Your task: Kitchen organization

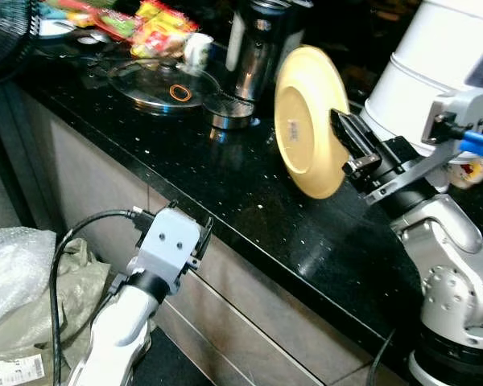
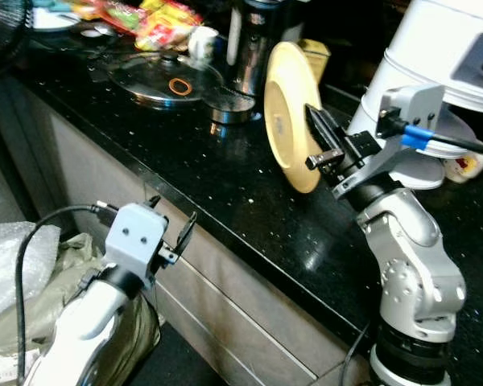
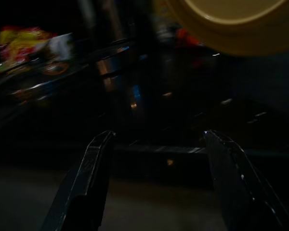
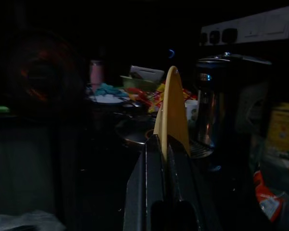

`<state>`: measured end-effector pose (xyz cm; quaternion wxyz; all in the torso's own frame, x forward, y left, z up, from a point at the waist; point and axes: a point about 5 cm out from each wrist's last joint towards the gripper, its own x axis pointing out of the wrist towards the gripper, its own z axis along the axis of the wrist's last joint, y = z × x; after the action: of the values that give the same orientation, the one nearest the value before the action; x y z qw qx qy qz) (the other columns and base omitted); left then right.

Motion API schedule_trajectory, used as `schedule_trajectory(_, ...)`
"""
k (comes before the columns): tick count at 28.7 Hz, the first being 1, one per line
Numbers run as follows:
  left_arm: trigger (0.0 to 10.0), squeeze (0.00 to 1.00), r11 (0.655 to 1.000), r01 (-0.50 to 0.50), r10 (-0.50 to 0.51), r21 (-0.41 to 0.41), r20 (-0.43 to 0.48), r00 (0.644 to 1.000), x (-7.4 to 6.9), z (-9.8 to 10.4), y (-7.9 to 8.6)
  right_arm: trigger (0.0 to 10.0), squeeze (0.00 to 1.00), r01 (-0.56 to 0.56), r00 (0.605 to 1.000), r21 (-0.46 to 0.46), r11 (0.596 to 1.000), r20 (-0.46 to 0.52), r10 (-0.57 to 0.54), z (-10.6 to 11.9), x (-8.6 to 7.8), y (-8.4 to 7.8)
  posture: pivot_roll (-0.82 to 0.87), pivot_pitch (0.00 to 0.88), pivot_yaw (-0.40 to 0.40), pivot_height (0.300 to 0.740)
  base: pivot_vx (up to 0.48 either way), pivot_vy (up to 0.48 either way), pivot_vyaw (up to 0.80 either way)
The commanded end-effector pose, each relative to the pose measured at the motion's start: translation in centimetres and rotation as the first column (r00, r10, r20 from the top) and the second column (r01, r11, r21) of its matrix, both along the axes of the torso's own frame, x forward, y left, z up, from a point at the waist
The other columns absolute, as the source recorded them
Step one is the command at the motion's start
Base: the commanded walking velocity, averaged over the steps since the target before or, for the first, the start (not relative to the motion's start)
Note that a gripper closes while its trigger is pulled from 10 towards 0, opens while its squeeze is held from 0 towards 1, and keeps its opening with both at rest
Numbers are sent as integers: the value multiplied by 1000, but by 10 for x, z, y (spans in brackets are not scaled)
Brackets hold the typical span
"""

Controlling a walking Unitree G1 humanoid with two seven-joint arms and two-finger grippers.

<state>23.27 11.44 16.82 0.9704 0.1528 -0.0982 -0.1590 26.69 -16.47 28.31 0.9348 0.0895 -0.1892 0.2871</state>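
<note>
From the left eye, the right gripper (image 1: 348, 138) holds a pale yellow plate (image 1: 307, 121) on edge above the black speckled counter (image 1: 249, 209), its fingers pinched on the plate's rim with the underside turned toward the camera. Behind the plate stand a steel kettle (image 1: 259, 48) and a glass lid (image 1: 163, 84) lying flat, with bright snack packets (image 1: 149, 28) further back and a big white appliance (image 1: 443, 72) to the right. The left gripper (image 1: 201, 241) is at about counter-top height, just in front of the counter edge, near a crumpled bag (image 1: 32, 281) on the floor. The right eye gives the same scene: the plate upright, clear of the counter top, just beside the kettle. From the left wrist, the two black fingers (image 3: 89, 180) are spread wide with nothing between them, the counter edge dim ahead and the plate's yellow rim above. From the right wrist, very dark, the plate stands edge-on, clamped between the fingers (image 4: 151, 192), with the kettle and a wall socket strip (image 4: 245, 26) beyond.
</note>
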Motion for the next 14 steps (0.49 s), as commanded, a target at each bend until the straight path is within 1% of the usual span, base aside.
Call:
schedule_trajectory(1, 10000, 0, 1000, 19, -19, -6, -9, 1000, 0, -1, -4, 10000, 0, 4, 1000, 9, 1000, -4, -4, 0, -3, -6, 113, 13, -172, 740, 0, 0, -800)
schedule_trajectory(7, 10000, 0, 1000, 18, -18, -6, -8, 1000, 0, 0, -4, 10000, 0, 64, 998, 14, 998, -25, -64, -1, 1, -12, 115, 15, -173, 740, 0, 0, -800)
schedule_trajectory(10, 10000, 0, 1000, 23, -23, -14, -2, 1000, -1, 2, -4, 10000, 0, 148, 988, 14, 989, -46, -147, -2, 6, -22, 113, 15, -180, 740, 0, 0, -800)
schedule_trajectory(12, 10000, 0, 999, 28, -27, -27, 19, 999, -2, 7, -5, 10000, 0, 193, 980, 25, 981, -56, -192, -3, 9, -28, 113, 15, -180, 740, 0, 0, -800)
schedule_trajectory(14, 10000, 0, 999, 28, -27, -27, 19, 999, -2, 7, -5, 10000, 0, 193, 980, 25, 981, -56, -192, -3, 9, -28, 113, 15, -180, 740, 0, 0, -800)
